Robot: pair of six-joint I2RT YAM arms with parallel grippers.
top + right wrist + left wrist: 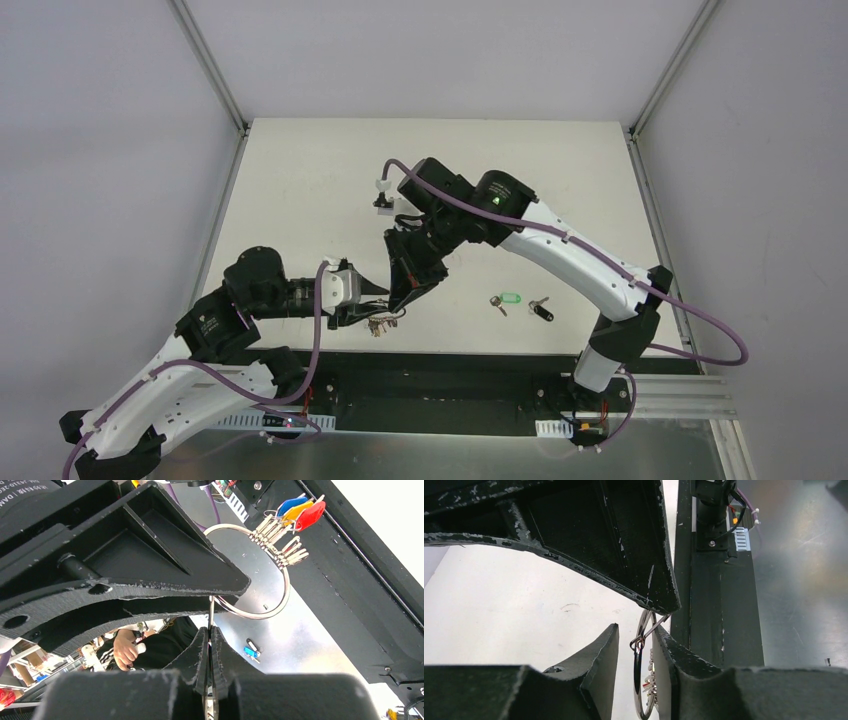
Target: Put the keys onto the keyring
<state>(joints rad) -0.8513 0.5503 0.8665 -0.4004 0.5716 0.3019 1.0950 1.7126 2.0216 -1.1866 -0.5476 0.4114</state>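
Observation:
The silver keyring (380,325) hangs near the table's front edge, between both grippers. It shows edge-on in the left wrist view (640,680) and as a big loop in the right wrist view (286,587). My left gripper (378,292) (636,630) is open, with the ring between its fingers, closer to the right one. My right gripper (405,298) (209,629) is shut on the ring's thin wire arm. The green-headed key (508,299) and the black-headed key (541,311) lie on the table to the right, apart from both grippers.
Red, yellow and blue-headed keys (300,512) with several bare metal keys hang on the ring. A black rail (450,370) runs along the table's front edge, with a shiny metal plate (450,450) below it. Frame posts stand at the far corners.

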